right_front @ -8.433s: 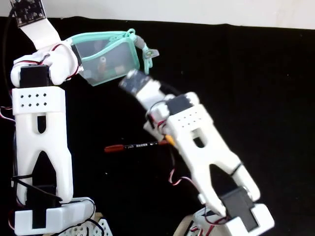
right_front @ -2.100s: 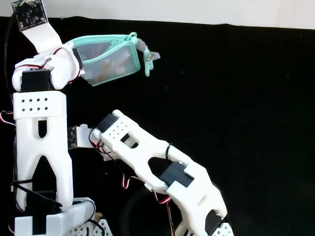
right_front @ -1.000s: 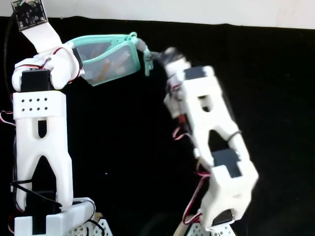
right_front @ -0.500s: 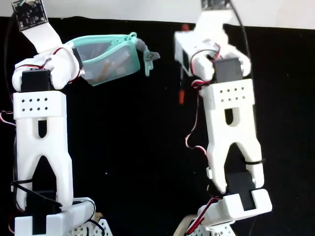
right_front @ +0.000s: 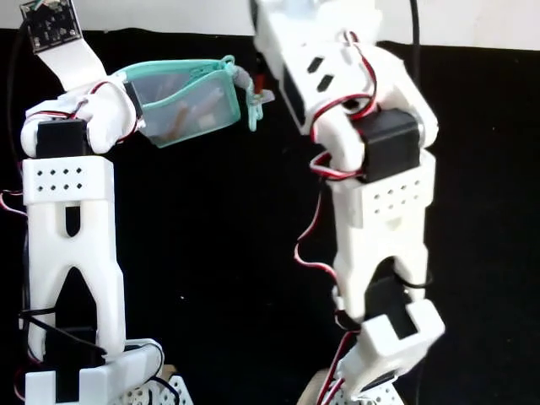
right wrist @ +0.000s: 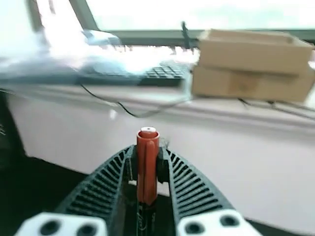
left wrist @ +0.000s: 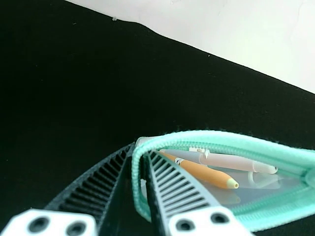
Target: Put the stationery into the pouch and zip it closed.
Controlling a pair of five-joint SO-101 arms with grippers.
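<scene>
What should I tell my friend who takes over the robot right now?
Left hand: shut on the rim of the teal pouch, whose zip is open.
Right hand: shut on a red pen, raised near the pouch's zipper-pull end.
Done: an orange pen and a white pen lie inside the pouch.
Left: put the red pen in, then zip the pouch closed.
</scene>
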